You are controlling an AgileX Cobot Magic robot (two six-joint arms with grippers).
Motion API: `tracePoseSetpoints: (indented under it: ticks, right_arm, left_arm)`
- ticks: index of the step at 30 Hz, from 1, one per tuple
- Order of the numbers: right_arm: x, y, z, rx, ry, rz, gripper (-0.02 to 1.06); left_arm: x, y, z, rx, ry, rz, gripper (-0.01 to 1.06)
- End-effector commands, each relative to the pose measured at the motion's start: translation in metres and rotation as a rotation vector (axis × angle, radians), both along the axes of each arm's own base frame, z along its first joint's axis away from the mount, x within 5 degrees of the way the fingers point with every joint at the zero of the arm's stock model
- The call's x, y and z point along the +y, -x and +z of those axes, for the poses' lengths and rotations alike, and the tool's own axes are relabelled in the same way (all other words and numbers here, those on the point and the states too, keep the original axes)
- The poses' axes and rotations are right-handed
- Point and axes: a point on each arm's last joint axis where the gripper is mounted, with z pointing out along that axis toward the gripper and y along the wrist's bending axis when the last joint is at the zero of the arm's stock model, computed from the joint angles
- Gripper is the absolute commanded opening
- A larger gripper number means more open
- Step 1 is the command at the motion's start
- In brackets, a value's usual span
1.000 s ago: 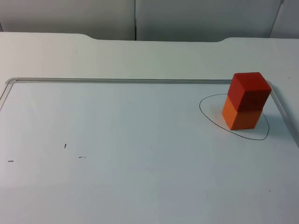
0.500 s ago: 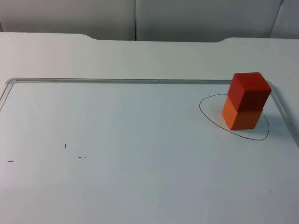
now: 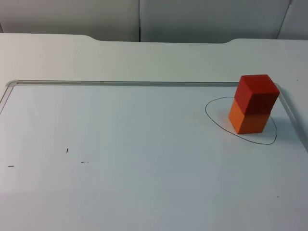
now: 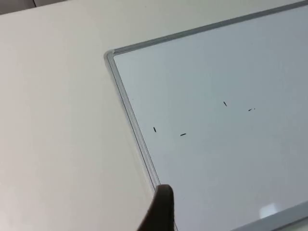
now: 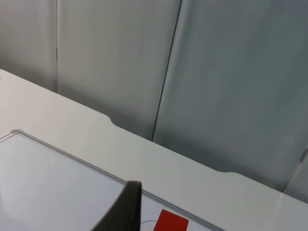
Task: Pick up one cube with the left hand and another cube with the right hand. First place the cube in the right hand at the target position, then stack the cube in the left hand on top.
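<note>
A red cube (image 3: 256, 93) sits squarely on an orange cube (image 3: 249, 121), and the stack stands inside a hand-drawn black outline (image 3: 207, 115) at the right end of the whiteboard (image 3: 144, 144). Nothing touches the stack. My left gripper (image 4: 161, 211) hangs over the whiteboard's left frame (image 4: 130, 110), close to a corner, far from the cubes. My right gripper (image 5: 122, 207) is held high and faces the partition wall, with the red cube (image 5: 171, 222) just beyond it. Both arms wait away from the stack.
The whiteboard has a thin metal frame (image 3: 144, 83) and lies flat on the white table (image 3: 144, 57). A few small black pen marks (image 3: 67, 150) dot its left half. The grey partition wall (image 3: 192, 19) closes the far side.
</note>
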Motion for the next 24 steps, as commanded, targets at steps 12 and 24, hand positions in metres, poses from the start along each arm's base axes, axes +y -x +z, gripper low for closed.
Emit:
tracePoseSetpoints:
  ticks: [12,24]
  right_arm:
    - [0.0001,0.0003,-0.0037,0.028,0.006,0.002,1.04]
    - [0.0001,0.0003,-0.0037,0.028,0.006,0.002,1.04]
  left_arm:
    - [-0.0105,-0.0082,-0.0031,-0.085,0.001,-0.108,0.76]
    - [-0.0105,-0.0083,-0.0030,-0.087,0.001,-0.109,0.76]
